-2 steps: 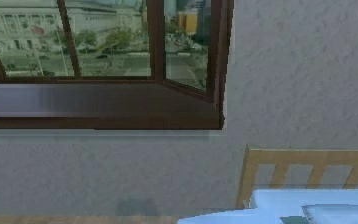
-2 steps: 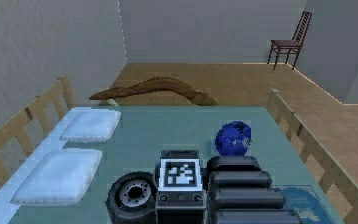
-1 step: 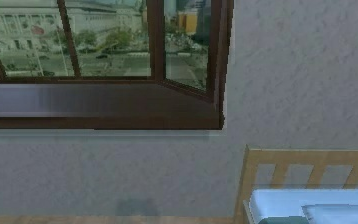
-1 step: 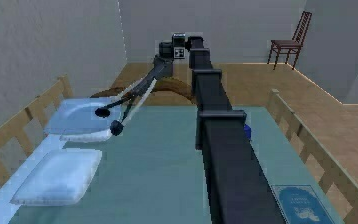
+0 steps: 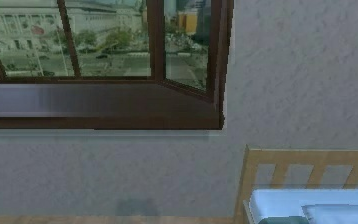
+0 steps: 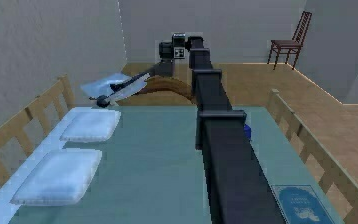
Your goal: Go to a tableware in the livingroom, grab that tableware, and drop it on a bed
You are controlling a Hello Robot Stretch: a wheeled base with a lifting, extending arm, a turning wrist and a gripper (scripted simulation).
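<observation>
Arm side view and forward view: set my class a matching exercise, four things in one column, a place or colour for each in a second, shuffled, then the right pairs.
1 window
2 chair
3 pillows
4 arm

A white, on the bed
B dark bar across the bed
C set in a grey wall
D standing on the far floor

Pairs: 1-C; 2-D; 3-A; 4-B

A pale bluish flat thing (image 6: 109, 82), tilted, is showing just past the bed's (image 6: 157, 160) far edge, toward its headboard end. The bed is wearing a teal sheet inside a wooden slatted frame.
</observation>
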